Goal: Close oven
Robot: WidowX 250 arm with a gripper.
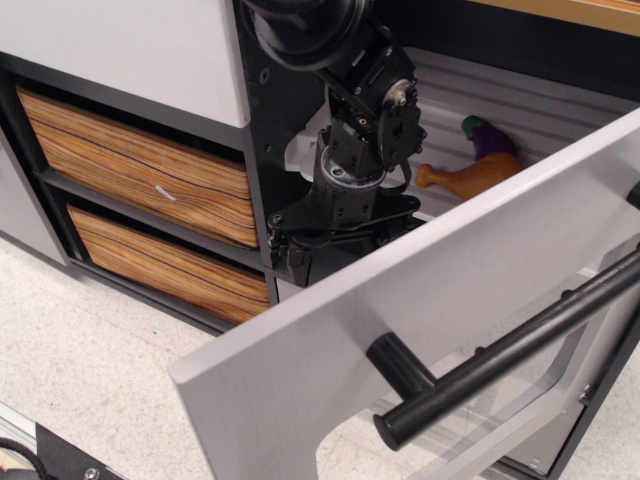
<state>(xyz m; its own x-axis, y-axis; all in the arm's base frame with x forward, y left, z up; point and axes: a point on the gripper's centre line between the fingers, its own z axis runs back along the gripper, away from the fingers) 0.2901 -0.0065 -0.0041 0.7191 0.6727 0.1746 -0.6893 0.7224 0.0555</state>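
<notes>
The oven's brushed silver-grey door (340, 330) stands open, swung out toward the camera, with its long black bar handle (520, 345) at lower right and the clear window (480, 430) below it. My black gripper (335, 245) hangs just behind the door's upper edge, at the left side of the oven opening. One finger (290, 250) shows; the rest is hidden by the door, so I cannot tell how the jaws stand. The dark interior holds a pale grey rack (560, 110).
A purple toy eggplant (488, 135) and a tan toy drumstick (470, 180) lie on the rack. Two wood-grain striped drawers (150, 165) (170, 265) sit left of the oven. A speckled pale floor (90, 370) lies below.
</notes>
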